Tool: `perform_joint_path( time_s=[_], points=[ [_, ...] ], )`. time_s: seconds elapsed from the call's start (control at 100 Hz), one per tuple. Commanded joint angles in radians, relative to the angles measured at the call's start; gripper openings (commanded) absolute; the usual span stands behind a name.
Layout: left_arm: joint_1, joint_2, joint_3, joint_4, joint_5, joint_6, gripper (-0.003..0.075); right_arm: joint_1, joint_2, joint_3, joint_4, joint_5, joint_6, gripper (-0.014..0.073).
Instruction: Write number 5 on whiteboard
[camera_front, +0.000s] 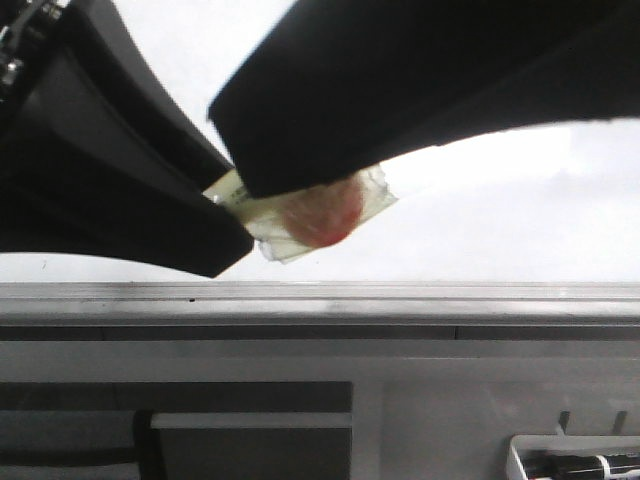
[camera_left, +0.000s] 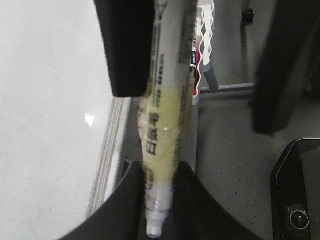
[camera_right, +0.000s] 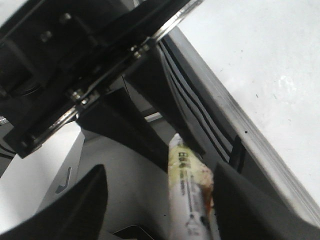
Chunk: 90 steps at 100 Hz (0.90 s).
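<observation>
So the left fingers (camera_left: 157, 175) are clamped snug on a pale grey marker pen wrapped in yellowish clear tape (camera_left: 165, 125). In the left wrist view the two black pads sit tight against the barrel on both sides, and the white end of the pen pokes out past them.

The right fingers (camera_right: 162, 175) are spread wide. The same pen (camera_right: 187, 195) runs up through the gap between them, and I can't see either pad touching it. Seen from the left wrist, one of those right pads is just beside the barrel and the other is well off to the side.

The front view is mostly blocked by black gripper bodies. The taped end of the pen (camera_front: 320, 215) peeks out between them, with a reddish round patch under the tape.

The large glossy white whiteboard (camera_front: 500, 220) fills the background there, with its grey metal edge rail (camera_front: 320, 300) running straight across below the pen. From the left wrist, the board (camera_left: 50, 100) is beside the pen, with the rail (camera_left: 112, 145) between them. The pen hangs over the speckled grey floor (camera_left: 230, 165), not over the board. The right wrist shows the board (camera_right: 260, 60) with a few tiny dark specks.

A small white tray (camera_front: 515, 455) holding black markers (camera_front: 590, 465) sits in the near right corner of the front view.
</observation>
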Motion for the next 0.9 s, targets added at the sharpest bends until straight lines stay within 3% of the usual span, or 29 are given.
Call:
perform_joint_path(
  time_s=[0.0,0.2,0.46,0.53,0.68,0.73,0.89],
  points=[
    [-0.008,-0.019,-0.035,-0.014,-0.065,0.002,-0.002,0.004,0.008,-0.035,0.043,-0.027,-0.012,0.0251],
    [-0.008,-0.019,-0.035,-0.014,-0.092,0.002,-0.002,0.004,0.028,-0.033,0.041,-0.019,-0.012,-0.007],
    [-0.008,-0.019,-0.035,-0.074,-0.151,-0.015,0.0013,0.004,0.028,-0.033,0.027,-0.04,-0.012,-0.0062],
    [-0.008,-0.019,-0.035,-0.099,-0.139,-0.018,0.0107,0.004,0.019,-0.033,0.002,-0.066,-0.012,-0.0062],
    [-0.008,-0.059,-0.035,-0.12,-0.145,-0.061,0.0417,0.002,0.007,-0.033,-0.023,-0.083,-0.012,-0.0062],
    [-0.006,-0.085,-0.035,-0.122,-0.15,-0.068,0.0466,0.002,-0.002,-0.033,-0.036,-0.085,-0.012,-0.0062],
    [0.043,-0.216,-0.024,-0.122,-0.152,-0.163,0.0395,0.0,-0.025,-0.033,-0.054,-0.16,-0.012,-0.0062]
  ],
)
